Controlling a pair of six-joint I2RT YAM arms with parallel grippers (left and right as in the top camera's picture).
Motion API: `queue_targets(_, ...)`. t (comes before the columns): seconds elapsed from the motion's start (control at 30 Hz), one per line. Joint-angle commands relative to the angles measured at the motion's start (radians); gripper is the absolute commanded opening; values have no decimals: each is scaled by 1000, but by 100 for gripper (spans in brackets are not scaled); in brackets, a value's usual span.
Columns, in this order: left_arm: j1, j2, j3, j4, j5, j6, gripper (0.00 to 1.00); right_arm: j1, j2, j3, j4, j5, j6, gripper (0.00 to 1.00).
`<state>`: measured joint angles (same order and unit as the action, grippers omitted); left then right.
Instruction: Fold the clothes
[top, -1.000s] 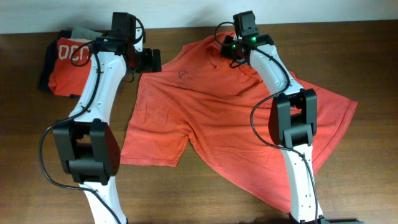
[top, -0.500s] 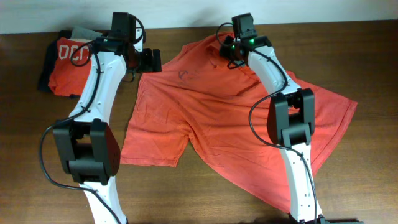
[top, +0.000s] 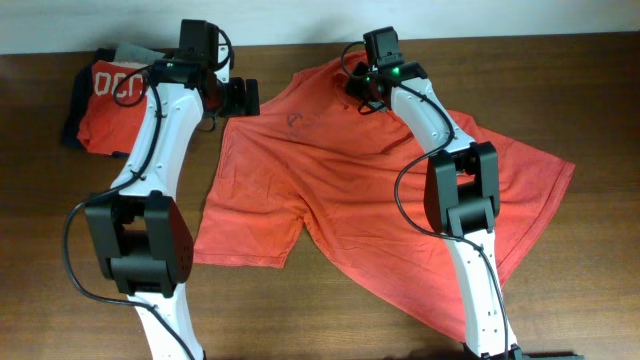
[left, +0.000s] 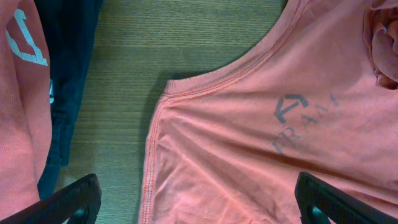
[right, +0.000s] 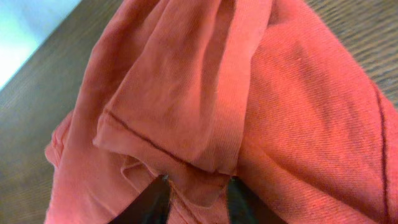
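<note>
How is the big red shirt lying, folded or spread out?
Spread out. The shirt lies open on the table, only its top bunched under the right hand.

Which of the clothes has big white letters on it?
The folded garment at the left end of the table. The spread-out coral T-shirt shows only a small dark logo.
</note>
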<state>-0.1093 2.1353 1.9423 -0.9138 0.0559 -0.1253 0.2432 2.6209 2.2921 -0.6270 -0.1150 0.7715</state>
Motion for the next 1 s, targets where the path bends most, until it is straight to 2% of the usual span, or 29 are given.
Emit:
queue_targets(0.0,5,-11,7,0,11,-2,99,5,10,-5,8,49,8,25)
queue_targets(0.2,5,-11,7,0,11,-2,99,5,10,-5,13,49,-7,17)
queue_targets(0.3,5,-11,7,0,10,-2,99,6,10,-5,16,49,-7,4)
queue_targets(0.47,5,-11,7,0,10,-2,99,4,5,7,29,49,-47,4)
queue_targets(0.97,5,-11,7,0,11,-2,99,-100,-12,115,-2,-12,-384,4)
